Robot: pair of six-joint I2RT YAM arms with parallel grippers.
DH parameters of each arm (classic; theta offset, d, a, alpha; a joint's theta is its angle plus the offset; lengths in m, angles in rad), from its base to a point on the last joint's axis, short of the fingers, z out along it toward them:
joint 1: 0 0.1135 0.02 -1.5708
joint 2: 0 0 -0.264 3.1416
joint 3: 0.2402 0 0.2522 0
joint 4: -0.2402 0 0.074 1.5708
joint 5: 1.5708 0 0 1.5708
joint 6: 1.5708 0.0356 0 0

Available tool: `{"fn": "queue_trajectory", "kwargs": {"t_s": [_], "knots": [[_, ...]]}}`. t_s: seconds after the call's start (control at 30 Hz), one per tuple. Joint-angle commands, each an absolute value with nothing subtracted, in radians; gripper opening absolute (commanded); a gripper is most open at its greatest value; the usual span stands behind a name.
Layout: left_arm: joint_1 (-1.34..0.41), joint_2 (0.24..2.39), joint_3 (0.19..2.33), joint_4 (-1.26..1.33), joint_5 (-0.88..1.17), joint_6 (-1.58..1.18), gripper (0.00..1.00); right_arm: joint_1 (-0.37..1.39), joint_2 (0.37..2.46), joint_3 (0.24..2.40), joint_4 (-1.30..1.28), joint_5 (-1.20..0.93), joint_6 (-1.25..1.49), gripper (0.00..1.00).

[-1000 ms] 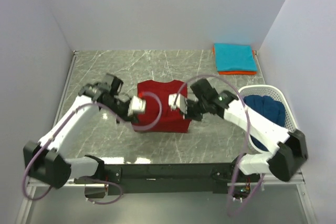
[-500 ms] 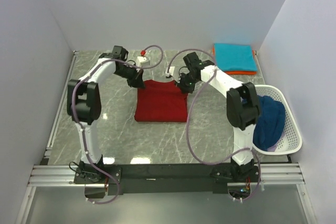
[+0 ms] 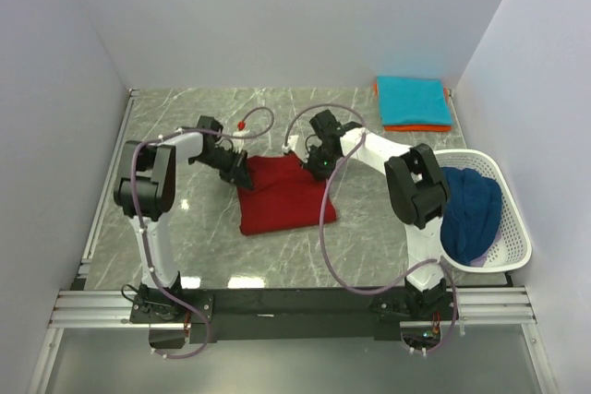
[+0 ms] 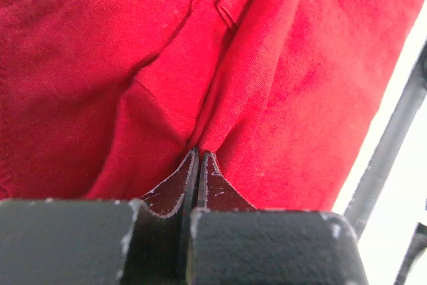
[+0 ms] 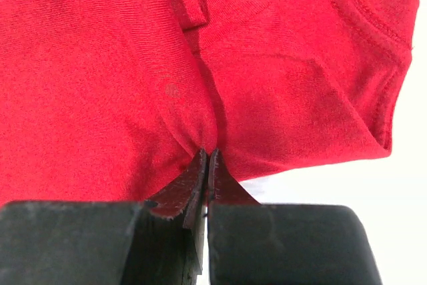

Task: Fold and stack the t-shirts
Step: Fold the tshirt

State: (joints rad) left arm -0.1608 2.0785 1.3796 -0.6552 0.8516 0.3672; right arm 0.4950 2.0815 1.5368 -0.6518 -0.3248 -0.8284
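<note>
Red shirt (image 3: 284,196), one, lies rumpled at the middle of the table (image 3: 185,122), its far corners pinched tight in the left gripper (image 3: 240,173) and right gripper (image 3: 319,165). One folded teal shirt (image 3: 414,99) tops one orange shirt (image 3: 416,127), far right; one navy shirt (image 3: 466,205) is heaped in the basket (image 3: 513,220).

Four t-shirts: one dark red t-shirt (image 3: 284,198), desk (image 3: 185,117) centre; one teal t-shirt (image 3: 413,99), one orange t-shirt (image 3: 416,127), 1 o'clock; one navy t-shirt (image 3: 469,209), 3 o'clock. One basket (image 3: 513,228). Two grippers: left gripper (image 3: 242,173), right gripper (image 3: 319,161).

tabletop (image 3: 175,122) free left, basket (image 3: 515,232), folded t-shirts (image 3: 413,101) right
</note>
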Motion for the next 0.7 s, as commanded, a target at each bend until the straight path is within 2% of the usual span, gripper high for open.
{"fn": "queue_trajectory", "kwargs": {"t_s": [0.0, 0.17, 0.2, 0.23, 0.27, 0.3, 0.33, 0.4, 0.43, 0.47, 0.57, 0.67], "knots": [[-0.155, 1.987, 1.231, -0.663, 0.824, 0.293, 0.01, 0.548, 1.990, 1.425, -0.693, -0.368, -0.758, 0.00], [-0.120, 1.841, 1.120, -0.683, 0.897, 0.360, 0.01, 0.575, 1.878, 1.301, -0.724, -0.497, -0.654, 0.00], [-0.111, 1.827, 1.117, -0.701, 0.940, 0.382, 0.02, 0.578, 1.850, 1.292, -0.730, -0.518, -0.626, 0.00], [-0.103, 1.806, 1.114, -0.716, 0.960, 0.408, 0.07, 0.575, 1.839, 1.289, -0.748, -0.544, -0.615, 0.01], [-0.086, 1.796, 1.111, -0.724, 0.972, 0.448, 0.24, 0.575, 1.829, 1.296, -0.758, -0.552, -0.608, 0.06], [-0.080, 1.786, 1.111, -0.730, 0.986, 0.465, 0.31, 0.569, 1.827, 1.304, -0.767, -0.558, -0.595, 0.14], [-0.077, 1.752, 1.109, -0.735, 0.997, 0.477, 0.37, 0.563, 1.824, 1.318, -0.787, -0.566, -0.588, 0.30], [-0.071, 1.706, 1.109, -0.744, 1.017, 0.546, 0.53, 0.519, 1.832, 1.388, -0.833, -0.632, -0.553, 0.47], [-0.072, 1.656, 1.111, -0.736, 1.017, 0.599, 0.57, 0.497, 1.838, 1.446, -0.844, -0.662, -0.531, 0.50], [-0.074, 1.635, 1.115, -0.724, 1.012, 0.620, 0.59, 0.461, 1.859, 1.478, -0.854, -0.725, -0.509, 0.50], [-0.101, 1.598, 1.138, -0.732, 0.982, 0.750, 0.57, 0.407, 1.932, 1.586, -0.855, -0.852, -0.341, 0.50], [-0.181, 1.614, 1.163, -0.738, 0.904, 0.883, 0.57, 0.399, 2.032, 1.666, -0.784, -0.916, -0.215, 0.43]]}}
